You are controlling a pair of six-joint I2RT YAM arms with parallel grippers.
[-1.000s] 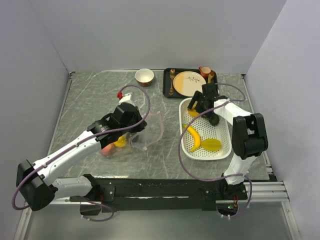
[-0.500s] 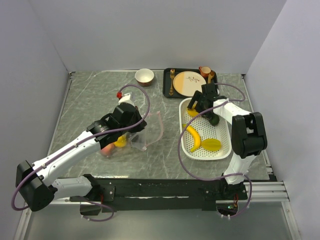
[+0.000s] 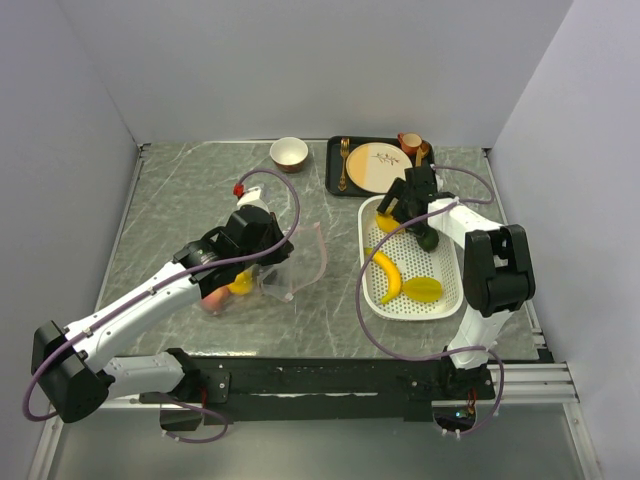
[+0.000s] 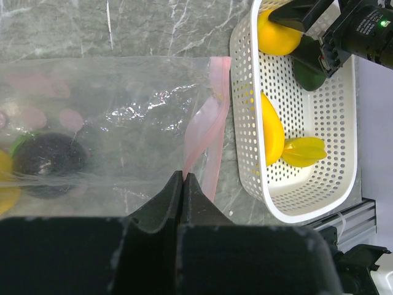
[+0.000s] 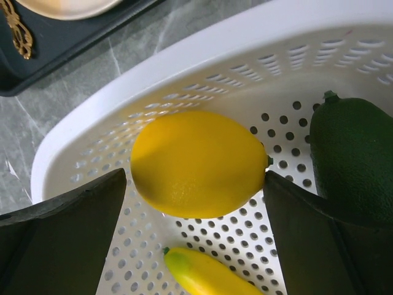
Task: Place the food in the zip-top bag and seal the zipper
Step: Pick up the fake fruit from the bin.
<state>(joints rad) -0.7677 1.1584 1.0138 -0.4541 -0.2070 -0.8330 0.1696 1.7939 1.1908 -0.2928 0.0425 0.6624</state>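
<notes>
The clear zip-top bag (image 3: pixel 300 262) lies left of the white basket (image 3: pixel 365 290). My left gripper (image 4: pixel 183 178) is shut on the bag's mouth edge, where the pale pink zipper (image 4: pixel 209 117) folds into its jaws. A dark purple ball (image 4: pixel 49 157) and yellow and pink fruits (image 3: pixel 238 285) show through the bag. My right gripper (image 5: pixel 195 178) is open at the basket's far end, a finger on each side of the yellow lemon (image 5: pixel 199 163). Its right fingertip is at the lemon's tip. The banana (image 3: pixel 388 275), a yellow-green piece (image 3: pixel 424 289) and a dark green fruit (image 5: pixel 353 160) also lie in the basket.
Behind the basket a black tray (image 3: pixel 345 175) carries a beige plate (image 3: pixel 378 165), a fork and a cup (image 3: pixel 410 142). A small bowl (image 3: pixel 289 153) stands at the back middle. Grey walls close in the table on the left, back and right.
The right gripper's jaws have spread slightly wider around the lemon. The left arm and the bag have stayed put.
</notes>
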